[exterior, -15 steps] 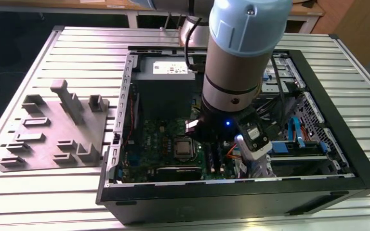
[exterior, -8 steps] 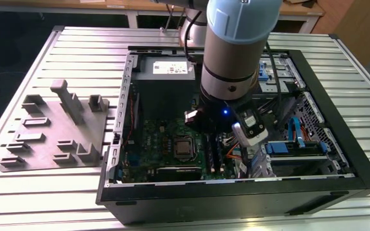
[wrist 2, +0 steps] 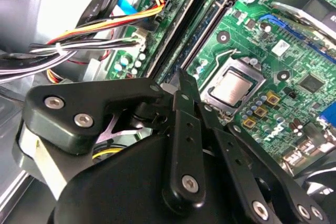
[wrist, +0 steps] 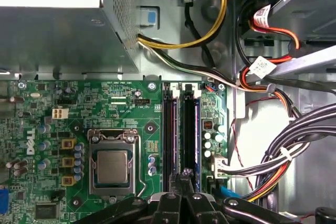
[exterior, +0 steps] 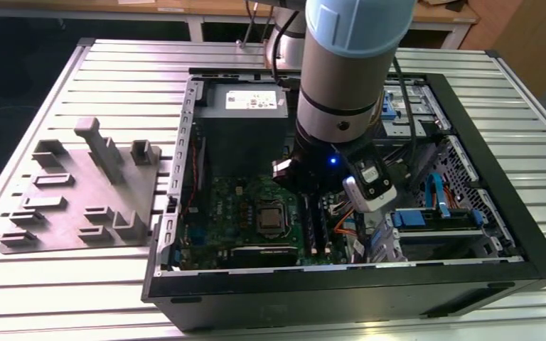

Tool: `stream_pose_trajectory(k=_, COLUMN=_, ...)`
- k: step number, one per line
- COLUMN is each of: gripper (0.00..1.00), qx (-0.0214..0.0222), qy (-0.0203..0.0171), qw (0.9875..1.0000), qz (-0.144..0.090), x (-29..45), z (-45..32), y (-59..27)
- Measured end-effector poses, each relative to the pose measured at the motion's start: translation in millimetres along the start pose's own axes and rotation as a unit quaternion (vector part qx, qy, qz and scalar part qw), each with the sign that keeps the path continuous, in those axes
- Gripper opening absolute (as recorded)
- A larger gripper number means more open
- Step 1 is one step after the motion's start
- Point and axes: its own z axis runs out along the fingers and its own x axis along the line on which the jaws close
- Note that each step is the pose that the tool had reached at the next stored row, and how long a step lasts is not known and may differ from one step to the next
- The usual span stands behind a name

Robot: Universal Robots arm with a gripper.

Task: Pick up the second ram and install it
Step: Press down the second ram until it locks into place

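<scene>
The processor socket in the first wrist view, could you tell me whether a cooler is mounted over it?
No, the processor socket is uncovered, its bare metal chip lid showing on the green motherboard.

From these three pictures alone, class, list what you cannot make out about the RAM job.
- Slots in the exterior view: the arm covers their upper part.
- Motherboard: cut off by the first wrist view's edge.
</scene>
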Motion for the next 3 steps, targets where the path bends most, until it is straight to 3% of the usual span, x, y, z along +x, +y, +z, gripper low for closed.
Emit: stream_pose_trajectory(k=3, gripper=0.1, qx=0.0, qy=0.0, qw=1.0, qz=0.0, x=0.0, z=-0.3, y=0.0)
